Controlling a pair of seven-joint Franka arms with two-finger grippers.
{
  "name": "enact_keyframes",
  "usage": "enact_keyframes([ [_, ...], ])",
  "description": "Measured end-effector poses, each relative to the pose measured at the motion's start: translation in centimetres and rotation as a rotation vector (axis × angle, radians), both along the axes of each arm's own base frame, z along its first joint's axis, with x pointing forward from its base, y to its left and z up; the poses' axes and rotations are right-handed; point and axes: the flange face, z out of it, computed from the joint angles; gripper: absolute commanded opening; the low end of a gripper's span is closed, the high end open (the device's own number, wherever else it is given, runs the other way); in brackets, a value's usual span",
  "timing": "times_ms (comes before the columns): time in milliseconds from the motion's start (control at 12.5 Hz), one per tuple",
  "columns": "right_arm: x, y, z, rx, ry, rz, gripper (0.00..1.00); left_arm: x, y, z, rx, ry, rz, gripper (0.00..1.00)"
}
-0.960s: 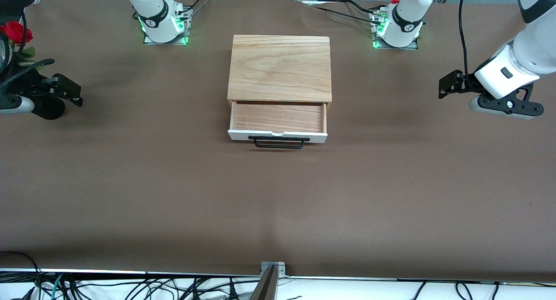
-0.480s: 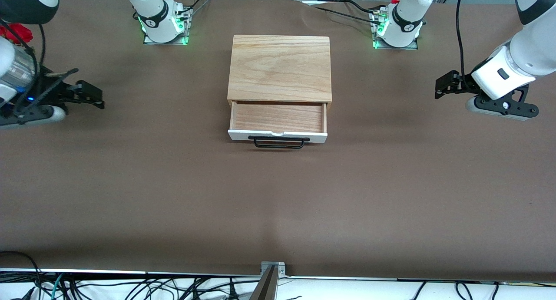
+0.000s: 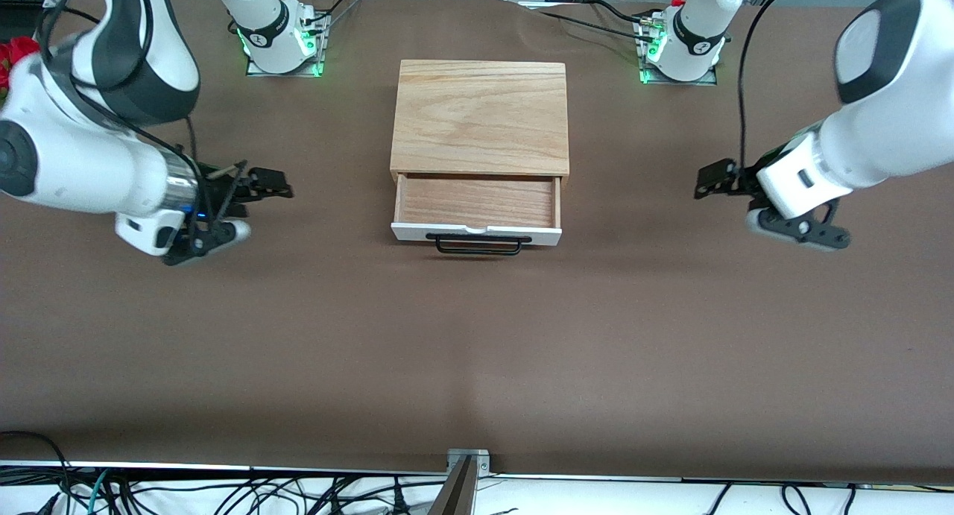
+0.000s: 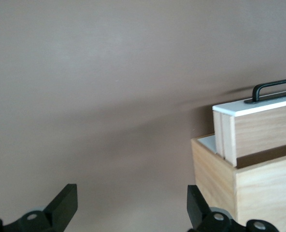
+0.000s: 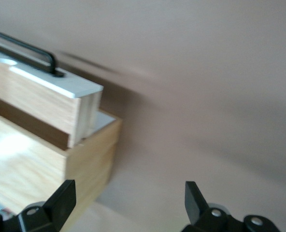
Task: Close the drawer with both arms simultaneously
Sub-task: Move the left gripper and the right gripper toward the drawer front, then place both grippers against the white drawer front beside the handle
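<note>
Box: light oak, flat rectangular top with visible grain, set mid-table on matte brown cover.
Drawer: shallow wooden tray, pulled out toward the front camera; white front panel, thin black bar handle.
Left gripper: black, two fingers spread wide, nothing held; over bare cover toward the left arm's end, well apart from the drawer.
Right gripper: black, fingers likewise parted and empty; over cover toward the right arm's end.
Arms: glossy white shells, black joint bands.
</note>
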Motion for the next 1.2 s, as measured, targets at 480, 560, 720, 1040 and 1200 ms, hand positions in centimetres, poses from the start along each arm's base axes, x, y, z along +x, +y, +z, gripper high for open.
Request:
enact_keyframes([
  [480,1.3,5.5,-10.5,0.180,0.141,-0.067,1.00,2.4,-7.5,-9.5,-0.132,0.046,-0.001,1.00],
  [560,1.6,6.3,-11.2,0.206,0.131,-0.092,1.00,2.8,-8.5,-10.8,-0.135,0.033,-0.001,1.00],
  [720,2.2,7.8,-12.7,0.238,0.101,-0.132,1.00,3.1,-10.6,-12.8,-0.135,0.006,-0.013,1.00],
  [1040,2.1,11.8,-15.5,0.233,0.031,-0.145,1.00,3.5,-13.3,-15.7,-0.137,-0.042,-0.023,1.00],
  [1200,2.2,12.2,-16.6,0.242,0.036,-0.163,1.00,3.6,-14.0,-17.6,-0.133,-0.041,-0.023,1.00],
])
